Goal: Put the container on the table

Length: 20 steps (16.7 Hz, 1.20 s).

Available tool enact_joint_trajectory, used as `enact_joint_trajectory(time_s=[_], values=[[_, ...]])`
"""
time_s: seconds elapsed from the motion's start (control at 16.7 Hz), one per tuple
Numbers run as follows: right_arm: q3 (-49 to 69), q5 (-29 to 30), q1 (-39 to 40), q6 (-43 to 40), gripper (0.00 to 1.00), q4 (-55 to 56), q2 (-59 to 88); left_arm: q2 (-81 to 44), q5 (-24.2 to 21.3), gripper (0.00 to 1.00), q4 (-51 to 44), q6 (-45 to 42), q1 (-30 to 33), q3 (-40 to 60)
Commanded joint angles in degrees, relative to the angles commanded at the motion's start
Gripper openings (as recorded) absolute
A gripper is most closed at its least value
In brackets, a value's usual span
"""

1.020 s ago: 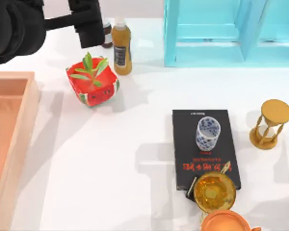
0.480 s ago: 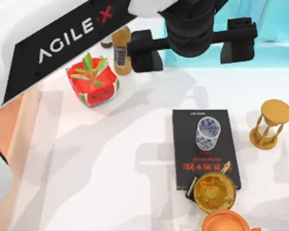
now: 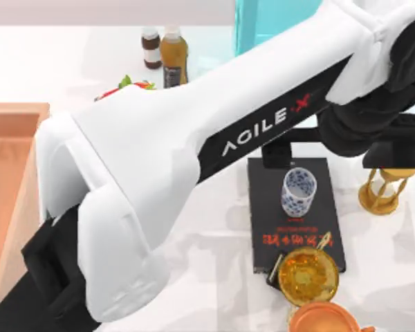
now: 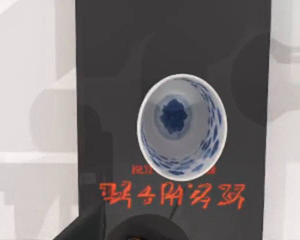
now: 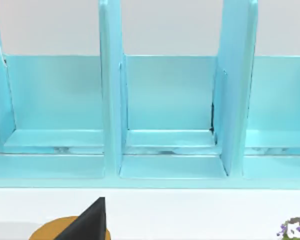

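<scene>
While the cup (image 3: 299, 191) stands upright on the book (image 3: 294, 214), at four o'clock on the table (image 3: 214, 277), step: approach. Left gripper (image 3: 342, 142) overhead at its twelve; finger state cannot tell. Next: descend, grip rim, shift cup off book.

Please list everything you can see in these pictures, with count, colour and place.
Porcelain cup: one, white with blue flowers, upright on the book.
Hardcover book: one, black with red lettering, table right of centre.
Round metal bowl: one, golden, at the book's near corner.
Hourglass: one, golden, right of the book.
Round pot: one, orange, near edge.
Bottles: two, amber and brown, far edge.
Plant pot: one, red, mostly behind the arm.
Wooden tray: one, left edge.
Shelf unit: one, light blue, far side.
Glossy table: one, white.
Left hand: black, above the book's far end.
</scene>
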<state>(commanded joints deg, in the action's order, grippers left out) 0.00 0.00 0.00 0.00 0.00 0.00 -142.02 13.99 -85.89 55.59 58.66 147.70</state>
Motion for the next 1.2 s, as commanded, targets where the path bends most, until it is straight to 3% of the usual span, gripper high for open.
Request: enact_joint_trajectory(time_s=[0.6, 1.2], values=[[0.00, 0.00, 0.00, 0.00, 1.00, 0.00, 0.00, 2.61, -0.04, 1.00, 0.09, -0.25, -0.31, -3.06], [0.00, 0.00, 0.00, 0.00, 1.00, 0.00, 0.00, -0.48, -0.44, 1.00, 21.26, -2.88, -2.86, -20.30]])
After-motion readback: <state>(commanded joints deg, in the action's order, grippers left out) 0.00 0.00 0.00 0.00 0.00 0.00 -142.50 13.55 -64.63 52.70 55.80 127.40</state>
